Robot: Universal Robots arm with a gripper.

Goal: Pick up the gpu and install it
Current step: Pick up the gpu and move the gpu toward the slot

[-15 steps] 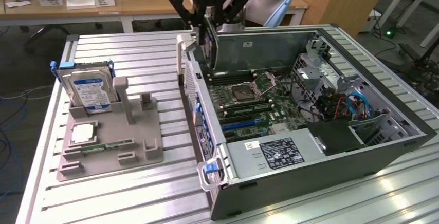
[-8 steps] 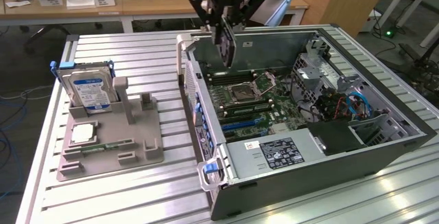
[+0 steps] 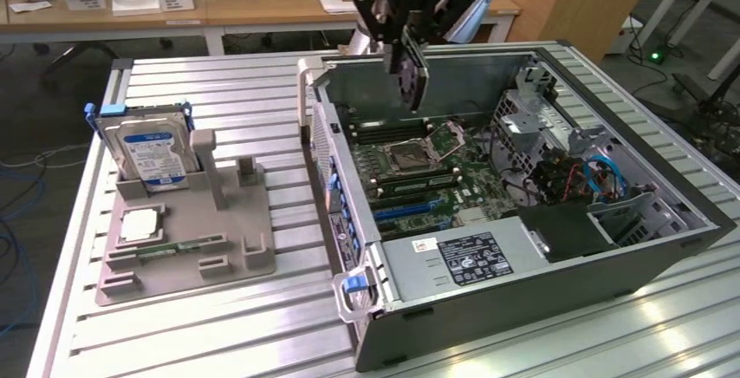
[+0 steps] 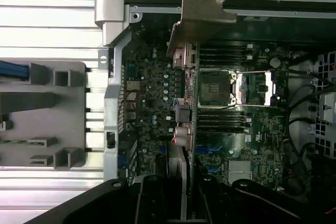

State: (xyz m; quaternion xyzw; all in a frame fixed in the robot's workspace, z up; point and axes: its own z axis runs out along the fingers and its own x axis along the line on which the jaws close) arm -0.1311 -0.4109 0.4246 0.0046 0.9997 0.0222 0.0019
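The gpu [image 3: 414, 79] is a thin dark card hanging on edge above the open computer case [image 3: 647, 248], over the motherboard [image 3: 431, 174] near the case's back wall. My gripper [image 3: 412, 42] is shut on the card's upper edge. In the wrist view the gpu [image 4: 202, 17] appears edge-on, with its silvery bracket at the far end and its ports facing the case's long side wall. The gripper [image 4: 181, 205] clamps it between two black fingers [image 4: 152, 203]. The card is clear of the board, above the blue slots [image 3: 405, 209] and beside the CPU socket [image 4: 215, 87].
A grey fixture tray [image 3: 185, 257] on the exterior view's left holds a silver hard drive with a blue label [image 3: 151, 153], a chip [image 3: 139, 224] and a green memory stick [image 3: 179, 246]. Inside the case are a power supply [image 3: 463, 261] and cables [image 3: 578, 179]. All of it rests on a ribbed aluminium table [image 3: 231, 335].
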